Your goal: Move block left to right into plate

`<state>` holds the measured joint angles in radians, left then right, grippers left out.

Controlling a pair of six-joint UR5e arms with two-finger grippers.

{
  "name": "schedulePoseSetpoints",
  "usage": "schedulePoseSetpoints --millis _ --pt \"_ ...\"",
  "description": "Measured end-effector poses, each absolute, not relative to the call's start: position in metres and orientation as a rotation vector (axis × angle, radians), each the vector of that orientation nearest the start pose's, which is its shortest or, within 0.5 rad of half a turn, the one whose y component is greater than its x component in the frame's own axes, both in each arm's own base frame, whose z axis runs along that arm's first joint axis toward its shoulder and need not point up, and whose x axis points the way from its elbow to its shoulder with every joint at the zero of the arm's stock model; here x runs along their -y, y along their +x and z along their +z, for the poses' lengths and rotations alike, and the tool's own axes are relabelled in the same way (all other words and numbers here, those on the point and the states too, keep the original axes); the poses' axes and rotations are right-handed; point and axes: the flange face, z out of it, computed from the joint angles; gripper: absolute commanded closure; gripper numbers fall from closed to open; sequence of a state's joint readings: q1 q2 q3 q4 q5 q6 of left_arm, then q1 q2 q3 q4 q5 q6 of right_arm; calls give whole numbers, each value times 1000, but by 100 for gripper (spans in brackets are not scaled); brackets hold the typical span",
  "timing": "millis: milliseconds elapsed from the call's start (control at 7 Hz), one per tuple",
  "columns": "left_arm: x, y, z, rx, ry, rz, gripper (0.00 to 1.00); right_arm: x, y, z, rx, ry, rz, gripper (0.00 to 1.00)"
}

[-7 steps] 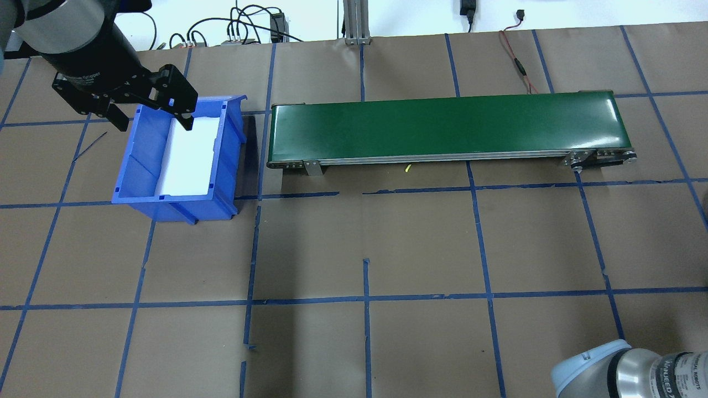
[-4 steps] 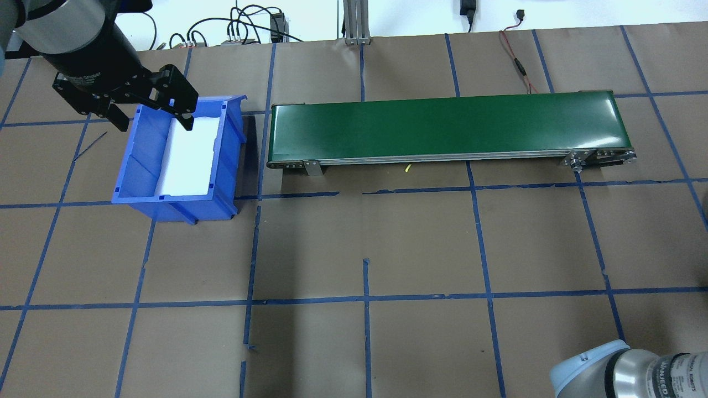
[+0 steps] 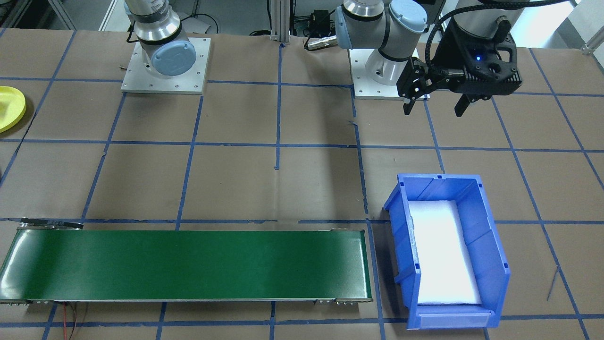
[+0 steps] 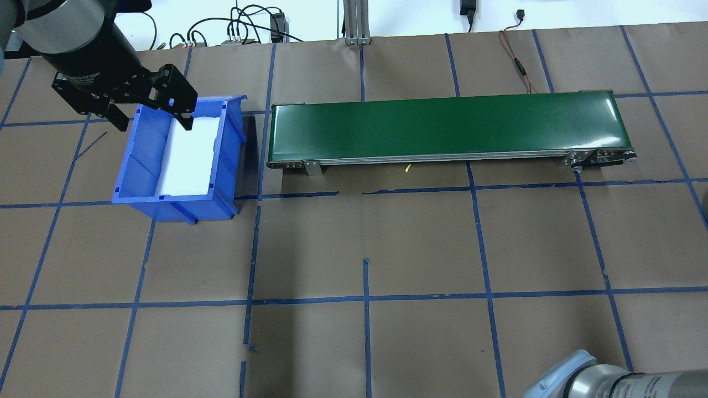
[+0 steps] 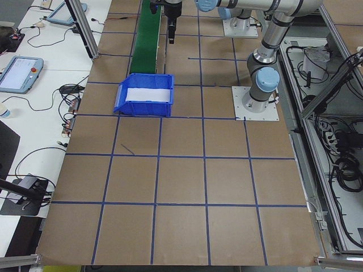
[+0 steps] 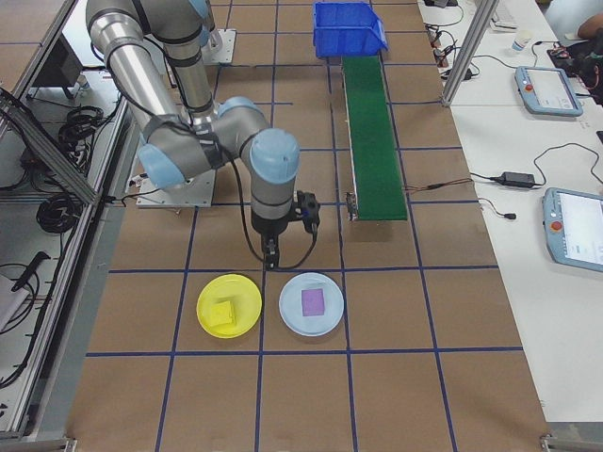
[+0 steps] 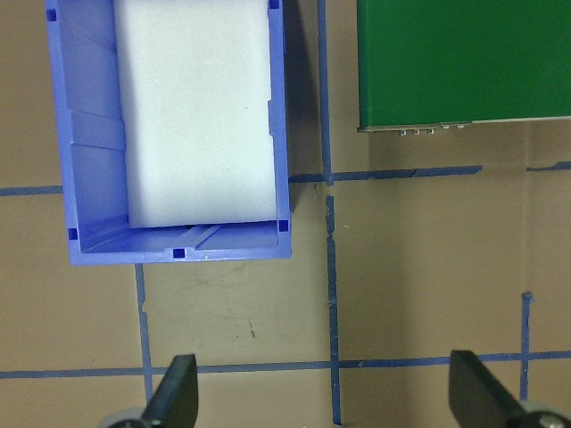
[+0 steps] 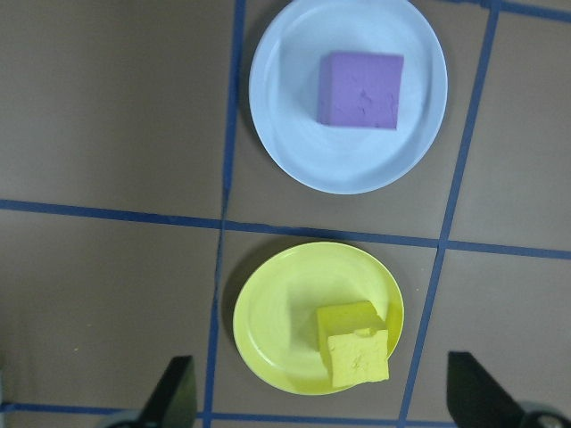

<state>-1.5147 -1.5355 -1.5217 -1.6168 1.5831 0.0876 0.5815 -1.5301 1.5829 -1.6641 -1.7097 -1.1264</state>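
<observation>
The left tool (image 4: 149,113) hung with its fingers apart and empty above the far rim of the blue plastic bin (image 4: 227,166), whose white foam liner (image 4: 191,157) held no block. Further right, the long green conveyor belt (image 4: 448,127) was bare too.

At the right end of the worktop, the yellow foam block (image 8: 355,343) already sat in the round yellow plastic plate (image 8: 277,321), near its rim, beside a purple foam block (image 8: 360,89) in a pale blue round plate (image 8: 285,107). The right tool (image 8: 330,406) stood above them, fingers spread and holding nothing.

The placing looked done, though whether the yellow block lay flat was hard to tell. The sound course was for the right tool to lift straight up, clear of both plates, without nudging the block off-centre.
</observation>
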Motion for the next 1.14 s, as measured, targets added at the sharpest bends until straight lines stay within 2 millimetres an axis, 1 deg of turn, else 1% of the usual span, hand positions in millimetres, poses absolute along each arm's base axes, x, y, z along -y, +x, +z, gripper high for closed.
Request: schedulePoseSetpoints --millis 143,286,429,714,857,1000,1143 --pt "486 -105 525 -3126 47 -59 0 393 -317 500 -3251 -259 141 0" --pt "486 -104 525 -3126 47 -59 0 404 -283 511 -3241 -325 119 0" --pt "486 -104 525 -3126 47 -59 0 413 -255 517 -3209 -391 66 0" --pt "486 -104 525 -3126 47 -58 0 437 -199 525 -3098 -515 -130 0" --pt "486 -104 525 -3126 48 -58 0 450 -167 530 -3056 -519 -203 0" --pt "486 -104 525 -3126 47 -58 0 461 -130 536 -3036 -473 -242 0" --pt "486 -103 525 -3126 46 -58 0 469 -80 543 -3028 -439 -258 0"
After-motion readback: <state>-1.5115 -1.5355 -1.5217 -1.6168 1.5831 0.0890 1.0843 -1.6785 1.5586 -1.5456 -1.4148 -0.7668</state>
